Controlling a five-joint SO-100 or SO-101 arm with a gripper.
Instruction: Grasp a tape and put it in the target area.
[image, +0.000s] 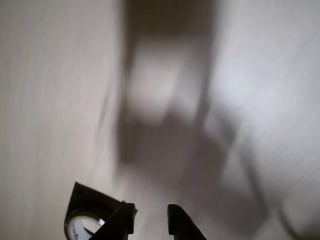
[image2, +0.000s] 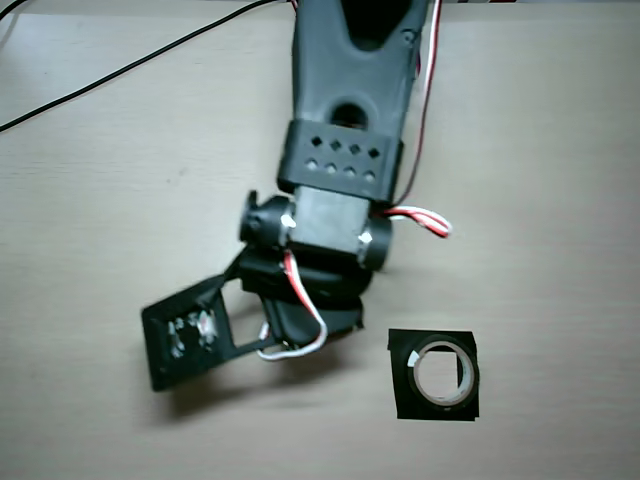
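Tape (image2: 444, 372) lies inside the target area (image2: 401, 346), tool (image: 150, 220) empty.

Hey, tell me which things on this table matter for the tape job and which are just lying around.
Part of the job:
- tape, already lying inside the target area
- target area
- tool

Lying about:
- black cable, top left in the overhead view
- table

**Arm Bent Low Over Tabletop**

The black arm (image2: 345, 110) reached down from the top edge in the overhead view, red-and-white wires looping at its wrist. In the wrist view, the pincer (image: 150, 220) showed two dark fingertips with a gap between them, empty.
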